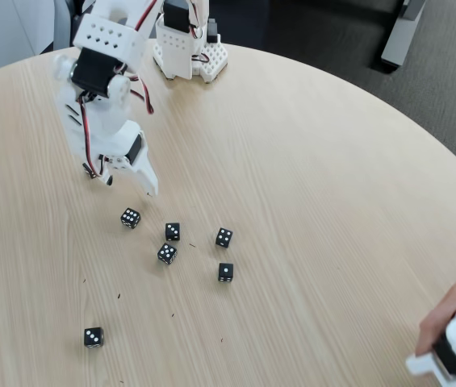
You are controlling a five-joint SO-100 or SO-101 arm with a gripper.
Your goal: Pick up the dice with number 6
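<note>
Several small black dice with white pips lie on the round wooden table. The dice with number 6 is the one farthest up and left in the cluster, with two rows of pips on its top face. My white gripper hangs just above and behind it with its jaws apart and nothing between them. Its long white finger points down to the right of the die. The gripper and the die are not touching.
Other dice lie at the centre, and one lies apart at the lower left. The arm's base stands at the table's far edge. A person's hand holds a white device at the bottom right.
</note>
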